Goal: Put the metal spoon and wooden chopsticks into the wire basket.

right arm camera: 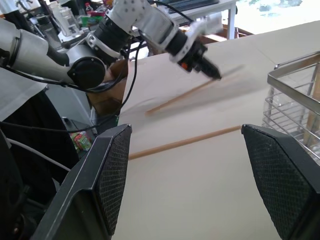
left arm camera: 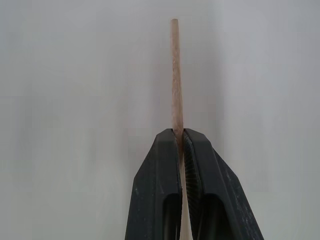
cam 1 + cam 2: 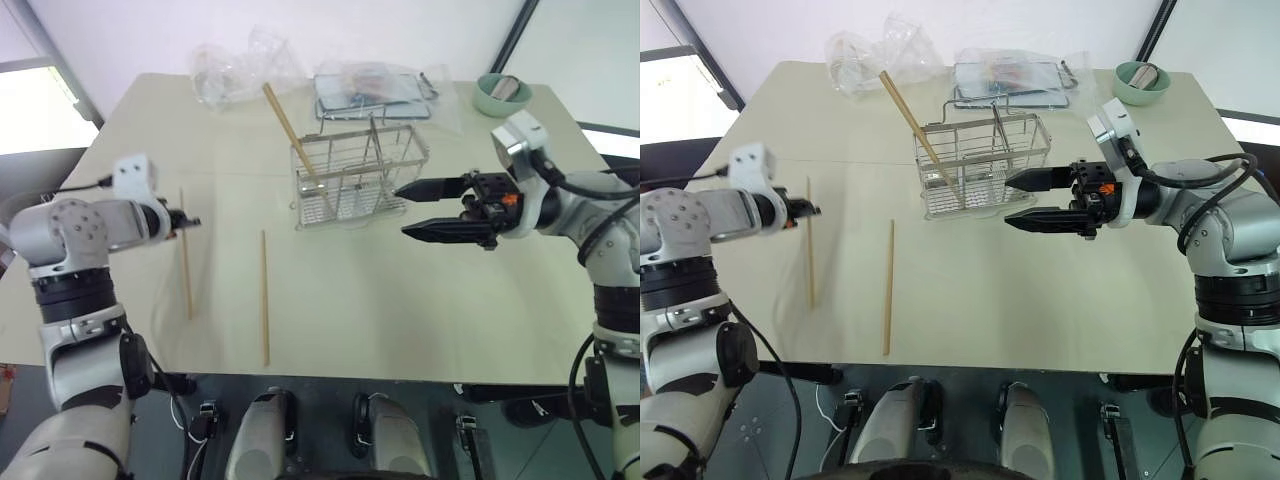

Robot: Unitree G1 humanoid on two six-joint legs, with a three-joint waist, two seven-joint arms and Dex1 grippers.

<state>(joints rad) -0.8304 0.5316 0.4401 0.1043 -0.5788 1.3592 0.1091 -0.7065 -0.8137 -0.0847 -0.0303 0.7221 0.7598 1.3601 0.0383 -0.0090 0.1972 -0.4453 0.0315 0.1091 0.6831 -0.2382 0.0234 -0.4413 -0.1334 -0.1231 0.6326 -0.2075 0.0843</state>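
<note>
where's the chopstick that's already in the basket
In the left eye view it leans in the wire basket's left compartment, the chopstick tilting up toward the plastic bags, just left of the open right hand.

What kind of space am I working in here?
Probably a robotics lab or test room, not a kitchen: a plain covered table staged with a wire basket, and cluttered workbenches behind.

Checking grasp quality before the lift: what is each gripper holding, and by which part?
The left gripper is shut on a wooden chopstick, pinched near one end. The right gripper is open and holds nothing.
</note>
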